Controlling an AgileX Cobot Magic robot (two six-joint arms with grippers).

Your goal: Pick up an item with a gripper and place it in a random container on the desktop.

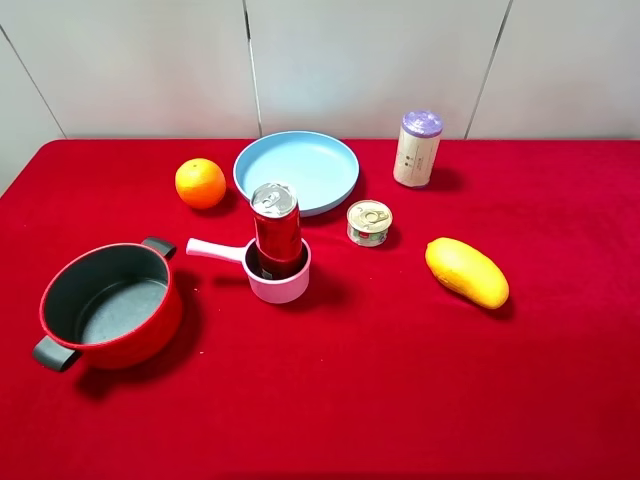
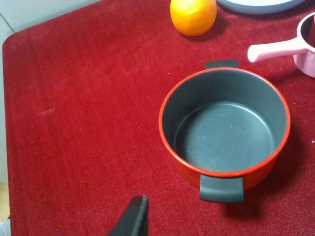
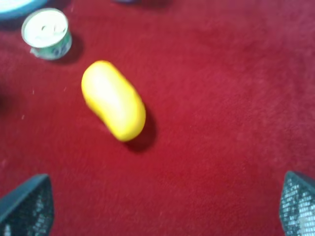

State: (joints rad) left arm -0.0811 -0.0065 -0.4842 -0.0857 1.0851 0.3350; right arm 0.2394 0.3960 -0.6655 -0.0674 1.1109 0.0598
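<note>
The tall red drink can [image 1: 277, 228] with a silver top stands upright inside the small pink saucepan [image 1: 285, 288] near the middle of the red desktop [image 1: 400, 390]. The saucepan's pale pink handle [image 1: 214, 249] points left; it also shows in the left wrist view [image 2: 275, 49]. Neither gripper shows in the exterior high view. Of my left gripper only one black fingertip [image 2: 134, 217] shows, above the cloth near the red pot. My right gripper [image 3: 163, 209] is open and empty, its fingertips wide apart above the cloth near the yellow mango.
A red two-handled pot [image 1: 150, 335] sits at the front left and shows in the left wrist view [image 2: 187, 169]. An orange [image 1: 200, 183], a blue plate [image 1: 300, 165], a gold-lidded tin [image 1: 369, 222], a purple-lidded tube [image 1: 417, 148] and a mango [image 1: 466, 271] lie around.
</note>
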